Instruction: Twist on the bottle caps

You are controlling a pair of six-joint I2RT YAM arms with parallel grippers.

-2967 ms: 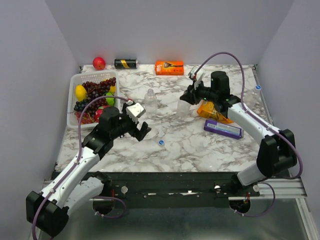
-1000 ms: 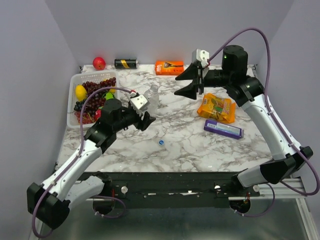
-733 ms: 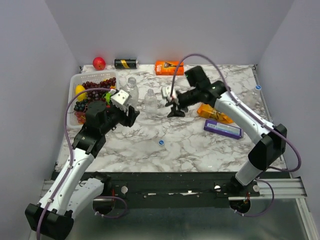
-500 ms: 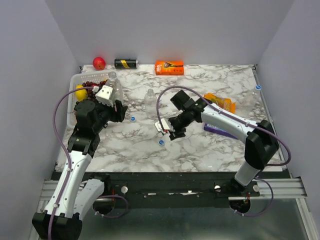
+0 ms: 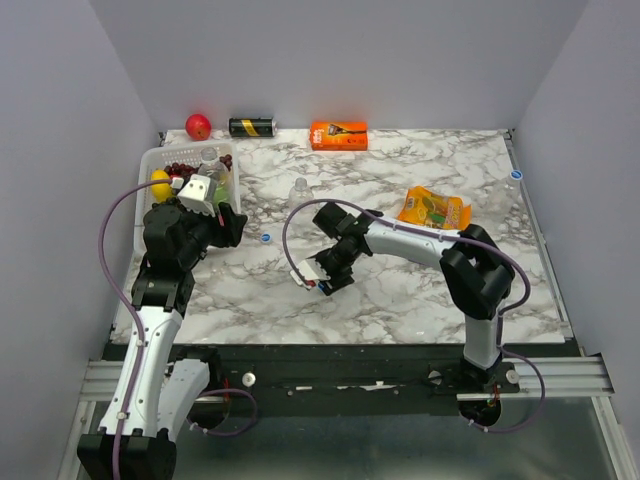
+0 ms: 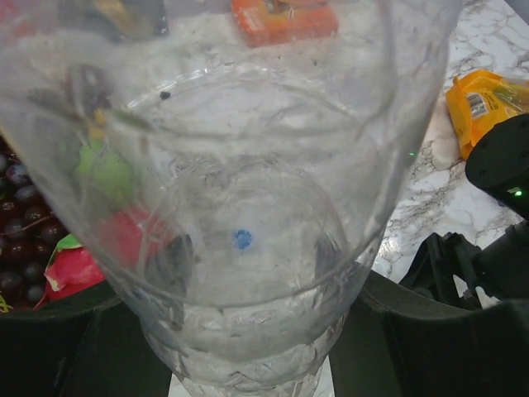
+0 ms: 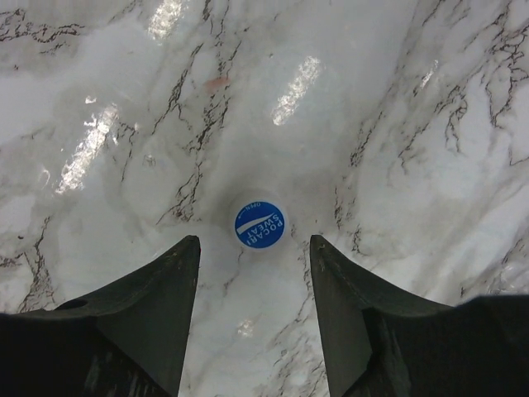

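My left gripper point(image 5: 225, 207) is shut on a clear bottle point(image 5: 214, 168) and holds it up by the basket's right side. In the left wrist view that bottle point(image 6: 248, 165) fills the frame between the dark jaws of the left gripper point(image 6: 248, 351). A second bottle point(image 5: 300, 188) stands uncapped mid-table. My right gripper point(image 5: 318, 283) is low over the table, open, its fingers either side of a blue bottle cap point(image 7: 259, 224) that lies flat just ahead of the tips of the right gripper point(image 7: 254, 248). Another cap point(image 5: 265, 238) lies near the left gripper, and one more cap point(image 5: 515, 175) at the far right edge.
A white basket point(image 5: 148, 160) of grapes and fruit sits at the left. Along the back wall are a red apple point(image 5: 198, 126), a black can point(image 5: 252, 127) and an orange box point(image 5: 338, 134). An orange snack bag point(image 5: 432, 209) lies right of centre.
The left arm carried its bottle left toward the basket. The right arm swung down from the back and lowered onto the table middle over a cap.
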